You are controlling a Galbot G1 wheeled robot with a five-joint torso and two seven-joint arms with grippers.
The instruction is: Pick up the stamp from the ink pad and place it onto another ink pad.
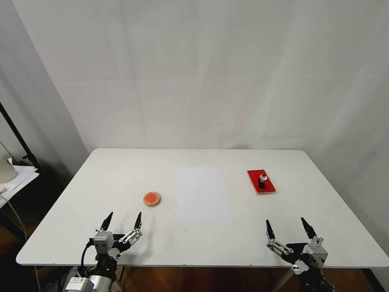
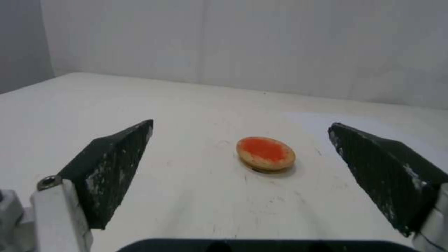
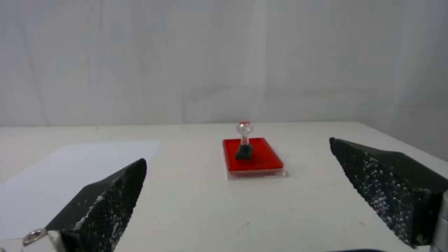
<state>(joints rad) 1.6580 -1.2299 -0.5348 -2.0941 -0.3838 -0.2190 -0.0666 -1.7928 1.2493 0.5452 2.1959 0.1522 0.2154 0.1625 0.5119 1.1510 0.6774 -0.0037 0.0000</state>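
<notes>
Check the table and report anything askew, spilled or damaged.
Nothing stands out. The stamp stands upright on the red rectangular ink pad, the round ink pad lies flat, and a white sheet lies between them. Left gripper and right gripper hover open near the table's front edge.

So here's my count of what's in front of me. One white table (image 1: 101, 227). One sheet of white paper (image 1: 201, 192) lying flat in the middle of it. Two ink pads total: one flat red rectangular ink pad (image 1: 261, 181) over on my right, and one small round one with a tan rim, another ink pad (image 1: 152, 198), on my left. One stamp (image 1: 262, 181), standing upright on the red rectangle. And two grippers of mine: my left gripper (image 1: 122, 221) and my right gripper (image 1: 288, 228), two spread black fingers on each, so four fingers.
</notes>
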